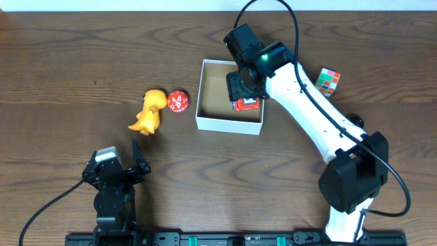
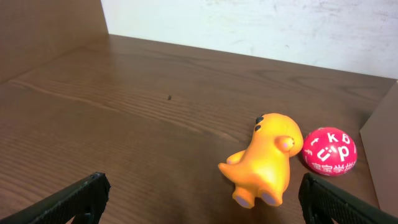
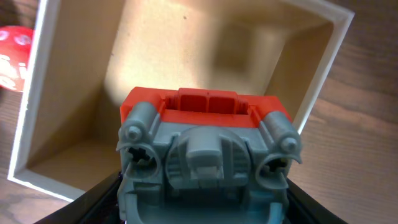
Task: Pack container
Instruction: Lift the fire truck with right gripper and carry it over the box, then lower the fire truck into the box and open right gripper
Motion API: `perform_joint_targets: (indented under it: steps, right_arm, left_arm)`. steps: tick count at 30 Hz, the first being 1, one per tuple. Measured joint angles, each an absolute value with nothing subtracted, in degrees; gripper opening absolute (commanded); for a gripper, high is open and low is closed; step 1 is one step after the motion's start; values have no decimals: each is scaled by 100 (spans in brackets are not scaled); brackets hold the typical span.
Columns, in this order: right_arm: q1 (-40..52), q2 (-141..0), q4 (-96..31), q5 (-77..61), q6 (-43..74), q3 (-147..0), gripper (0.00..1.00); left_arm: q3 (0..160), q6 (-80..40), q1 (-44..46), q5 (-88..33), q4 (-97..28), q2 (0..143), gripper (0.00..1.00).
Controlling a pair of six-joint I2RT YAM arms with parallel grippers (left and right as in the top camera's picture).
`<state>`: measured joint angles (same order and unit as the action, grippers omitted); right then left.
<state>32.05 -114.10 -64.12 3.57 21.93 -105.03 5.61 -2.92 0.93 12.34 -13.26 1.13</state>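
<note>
The container [image 1: 205,96] is a square shallow white box with a brown inside, in the middle of the table; it also shows in the right wrist view [image 3: 37,87]. My right gripper [image 1: 244,90] is over its right half, shut on a red and grey toy vehicle [image 3: 205,149] [image 1: 246,104] held above the box floor. An orange dinosaur toy [image 1: 150,111] [image 2: 267,158] and a red ball with white letters [image 1: 178,102] [image 2: 329,151] lie left of the box. My left gripper [image 1: 117,166] [image 2: 202,202] is open and empty, near the front, short of the dinosaur.
A multicoloured puzzle cube [image 1: 328,80] lies right of the box, behind the right arm. The red ball's edge shows at the left in the right wrist view [image 3: 9,53]. A small dark speck [image 2: 170,97] marks the wood tabletop.
</note>
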Motion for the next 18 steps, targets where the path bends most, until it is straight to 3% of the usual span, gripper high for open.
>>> perform_joint_targets:
  steps: [18]
  right_arm:
    - [3205, -11845, -6630, 392, 2388, -10427, 46]
  left_arm:
    - [563, -292, 93, 1234, -1326, 113, 98]
